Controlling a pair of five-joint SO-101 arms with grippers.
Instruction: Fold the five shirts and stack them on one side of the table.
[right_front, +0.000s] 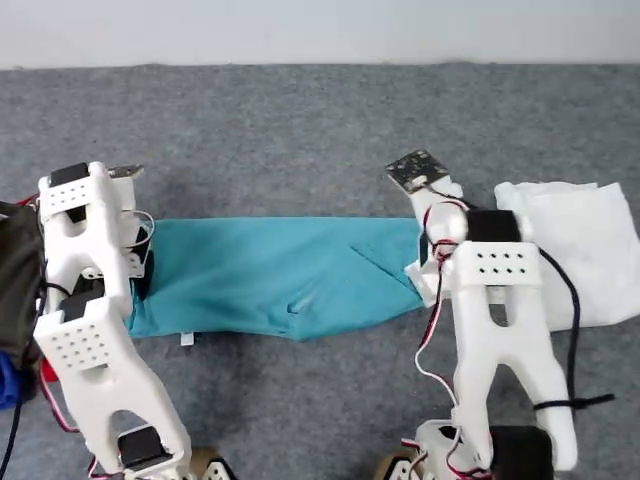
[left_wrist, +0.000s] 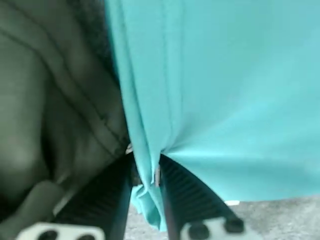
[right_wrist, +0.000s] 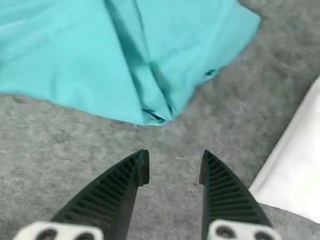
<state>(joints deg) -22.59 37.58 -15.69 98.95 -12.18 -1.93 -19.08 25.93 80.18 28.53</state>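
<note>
1. One teal shirt (right_front: 280, 275) lies spread lengthwise across the grey table (right_front: 300, 130), between the two arms.
2. The left tool (left_wrist: 146, 169) is clamped on the shirt's edge at its left end, with a fold of teal cloth pinched between its narrow jaws.
3. The right tool (right_wrist: 173, 162) stands wide with nothing in it, over bare table just beside the shirt's right end and apart from the cloth.
4. A folded white shirt (right_front: 585, 250) lies on the table's right side, near the right tool.
5. A dark garment (right_front: 15, 290) sits at the table's left edge, beside the left arm.
6. A pale wall (right_front: 320, 30) runs behind the table.
</note>
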